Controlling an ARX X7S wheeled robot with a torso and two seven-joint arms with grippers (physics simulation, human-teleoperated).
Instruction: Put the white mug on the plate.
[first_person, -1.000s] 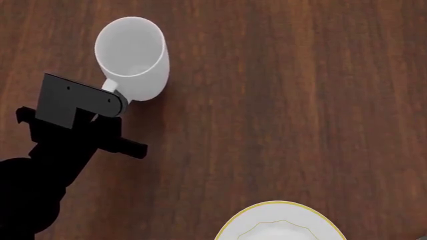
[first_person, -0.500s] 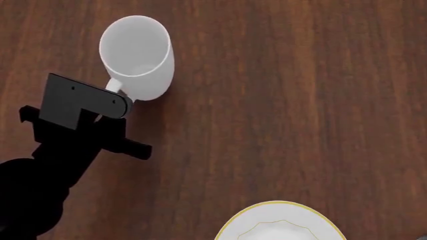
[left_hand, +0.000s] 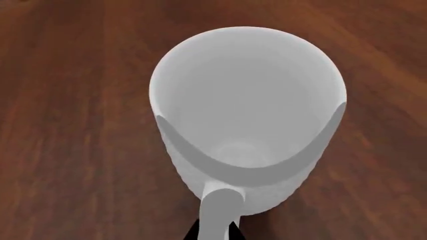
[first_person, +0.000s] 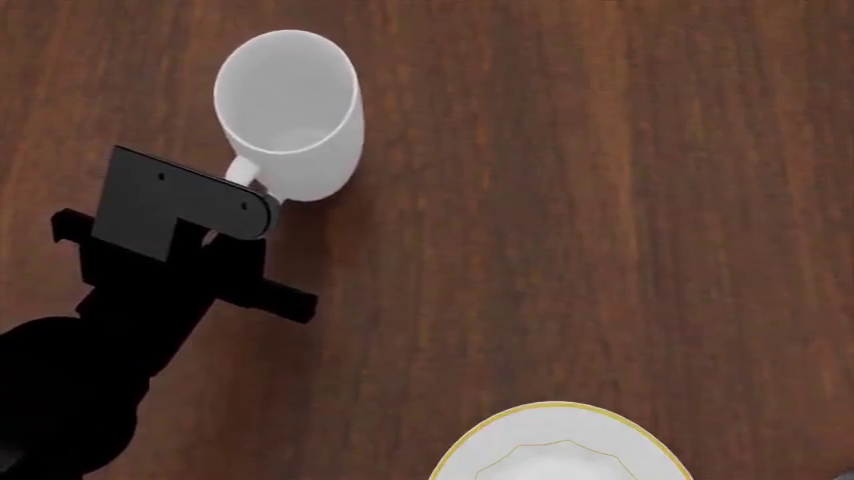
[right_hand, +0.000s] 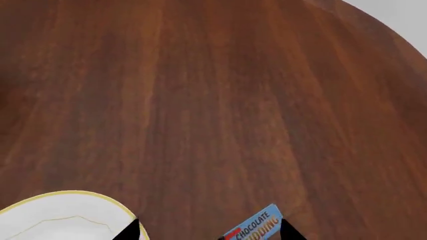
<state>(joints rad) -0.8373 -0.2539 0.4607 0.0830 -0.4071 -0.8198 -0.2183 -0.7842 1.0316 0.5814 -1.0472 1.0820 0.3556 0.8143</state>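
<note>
My left gripper (first_person: 230, 205) pinches the white mug (first_person: 291, 112) by its handle (far left). The plate (first_person: 561, 447) sits near right; my right jaws' state I can't tell.

I'm seeing even, soft light with no glare on the dark brown wooden table (first_person: 601, 200), and the views are clear enough, though the wrist views are somewhat soft and stretch the mug up close. The glossy white cylindrical mug (first_person: 291, 110) shows smooth grey shading inside and only a faint shadow beside it, while my black left arm (first_person: 120, 330) renders almost featureless.
</note>
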